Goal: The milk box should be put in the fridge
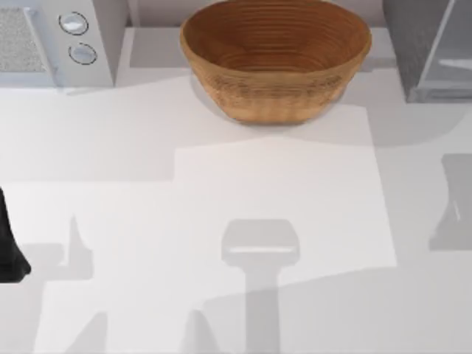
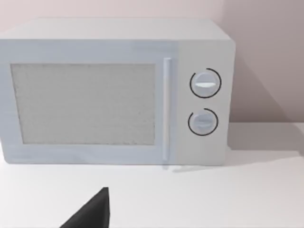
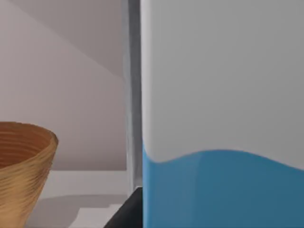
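Observation:
The milk box (image 3: 223,118), white on top and sky-blue below, stands very close in the right wrist view. A dark finger (image 3: 127,211) of my right gripper lies against its side, so the gripper is shut on it. Just beyond the box runs a dark-grey upright edge of the fridge (image 3: 134,95). In the top view the fridge (image 1: 413,44) stands at the back right corner, with its lighter glassy door panel (image 1: 453,63) facing the table. My left gripper (image 1: 9,254) is parked at the table's left edge, pointing at the light-grey appliance.
A woven brown basket (image 1: 276,63) sits at the back middle, also seen as the basket (image 3: 23,166) near the milk box. A light-grey appliance with two round knobs (image 1: 70,37) occupies the back left corner, shown front-on as the appliance (image 2: 114,90).

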Motion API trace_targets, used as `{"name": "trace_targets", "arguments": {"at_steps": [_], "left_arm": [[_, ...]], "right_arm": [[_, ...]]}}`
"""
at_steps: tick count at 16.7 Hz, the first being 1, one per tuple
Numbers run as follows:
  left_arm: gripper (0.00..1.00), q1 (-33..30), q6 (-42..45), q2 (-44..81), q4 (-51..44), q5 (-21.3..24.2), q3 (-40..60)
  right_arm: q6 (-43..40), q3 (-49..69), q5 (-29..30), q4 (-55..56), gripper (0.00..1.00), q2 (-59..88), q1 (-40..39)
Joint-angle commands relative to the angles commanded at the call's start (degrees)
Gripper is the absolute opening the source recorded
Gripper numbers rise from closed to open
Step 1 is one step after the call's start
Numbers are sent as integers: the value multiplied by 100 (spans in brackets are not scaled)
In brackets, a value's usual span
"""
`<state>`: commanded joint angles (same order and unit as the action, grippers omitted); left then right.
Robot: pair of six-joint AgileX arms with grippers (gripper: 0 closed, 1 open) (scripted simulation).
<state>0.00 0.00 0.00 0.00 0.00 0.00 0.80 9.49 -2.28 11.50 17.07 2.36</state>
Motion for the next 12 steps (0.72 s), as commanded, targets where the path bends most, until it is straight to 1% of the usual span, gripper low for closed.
{"name": "trace_targets", "arguments": {"at_steps": [4,12], "left_arm": [[100,0,0,0,0,0,0],[100,0,0,0,0,0,0]], "right_arm": [[-11,932,-249,1157,0,2149,289],[-120,2970,-815,3698,0,7254,931]]}}
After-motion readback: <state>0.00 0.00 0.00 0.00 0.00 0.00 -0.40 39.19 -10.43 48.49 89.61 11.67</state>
